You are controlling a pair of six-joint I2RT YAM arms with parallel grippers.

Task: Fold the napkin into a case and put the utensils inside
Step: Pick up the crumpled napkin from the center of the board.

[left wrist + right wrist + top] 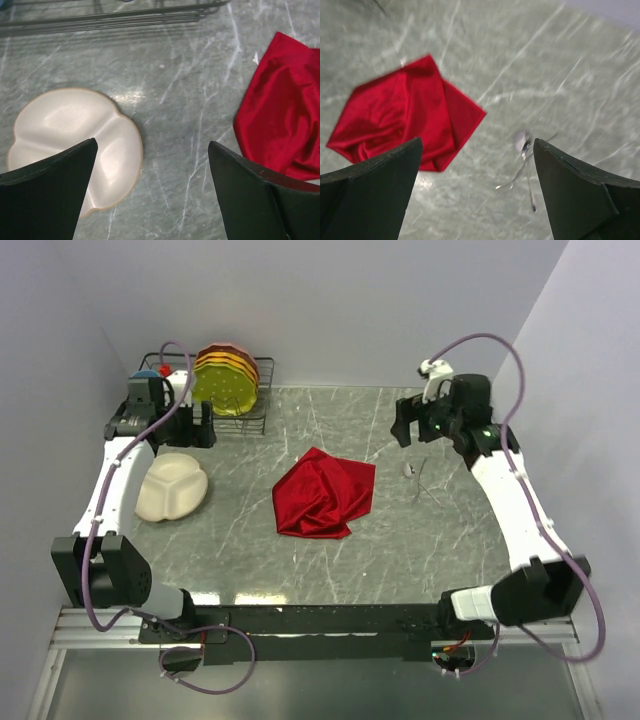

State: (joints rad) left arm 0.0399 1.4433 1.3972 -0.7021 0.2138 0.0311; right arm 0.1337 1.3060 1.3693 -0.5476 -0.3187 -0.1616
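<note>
Left gripper (pixel 152 145): mine, jaws spread wide, nothing between them, hanging over the bench (pixel 300 570) by its far left corner. Right gripper (pixel 478 141): likewise released and empty, raised near the far right corner. Napkin (pixel 323 494): red, shiny, crumpled in a loose heap at mid-bench, not folded. Utensils (pixel 522 142): thin silver pieces lying crossed toward the right edge, near the napkin but apart from it; too blurred for me to tell fork from spoon. Cream divided plate (pixel 172 488): flat, near the left edge. Wire rack (pixel 245 410): far left corner, holding upright yellow and orange plates (pixel 225 380).
</note>
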